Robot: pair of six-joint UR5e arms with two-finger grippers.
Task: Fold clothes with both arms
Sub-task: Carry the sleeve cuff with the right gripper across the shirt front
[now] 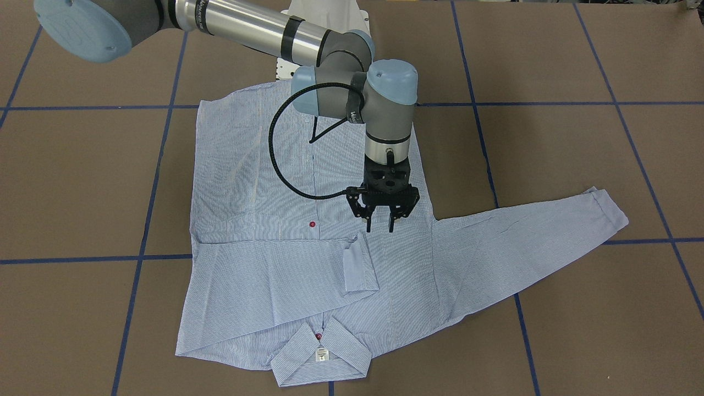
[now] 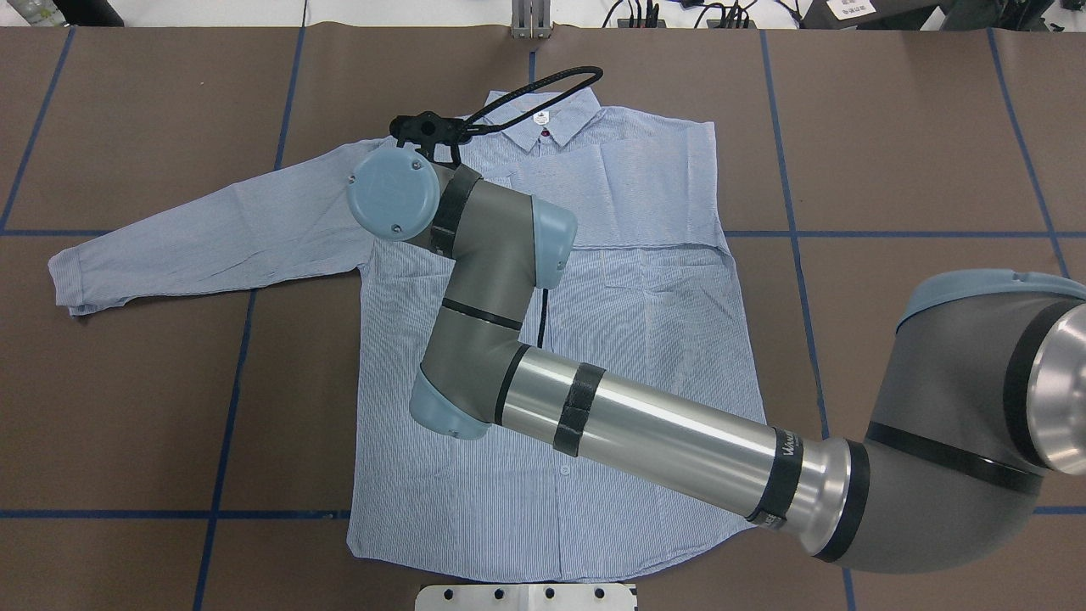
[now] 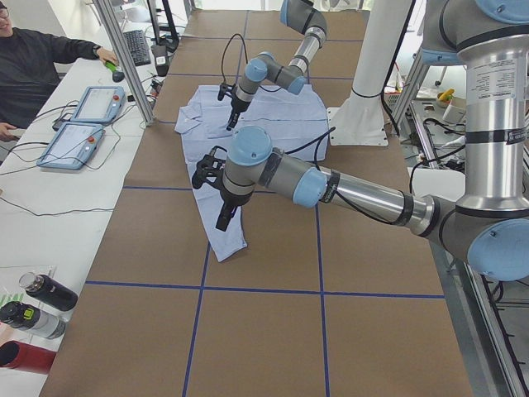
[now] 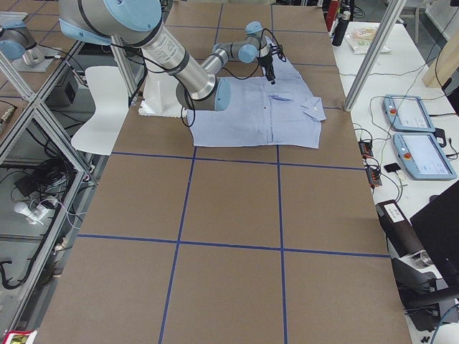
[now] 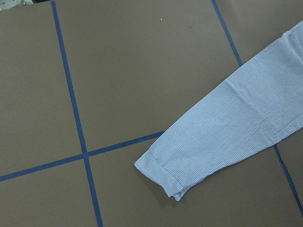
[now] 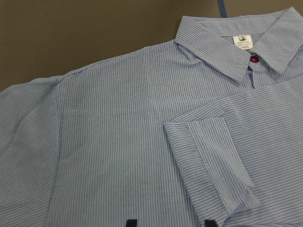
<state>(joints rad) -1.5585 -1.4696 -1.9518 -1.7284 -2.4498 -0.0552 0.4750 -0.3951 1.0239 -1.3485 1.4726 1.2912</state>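
Counter [image 1: 550, 330]: brown surface marked with a grid of blue tape; the shirt is laid on it.
Shirt [image 1: 236, 181]: spread flat, front up, collar at the edge far from the robot.
Right arm [image 1: 236, 25]: reached across over the shirt body.
Left arm [image 3: 372, 197]: stretched out high over the counter, as seen from the left end.
Extended sleeve [image 1: 522, 242]: laid out straight toward the robot's left.
Folded sleeve [image 1: 275, 264]: turned in across the chest, its cuff ending near the button line.
Right pincer [image 1: 380, 226]: pointed down above the chest beside that cuff, fingers parted, nothing held.
Left pincer [image 3: 223, 217]: seen over the extended sleeve's cuff; nothing held, though whether it is open or closed cannot be told.
Collar [image 1: 297, 357]: buttoned.
Neck label [image 1: 322, 355]: white, inside the collar.
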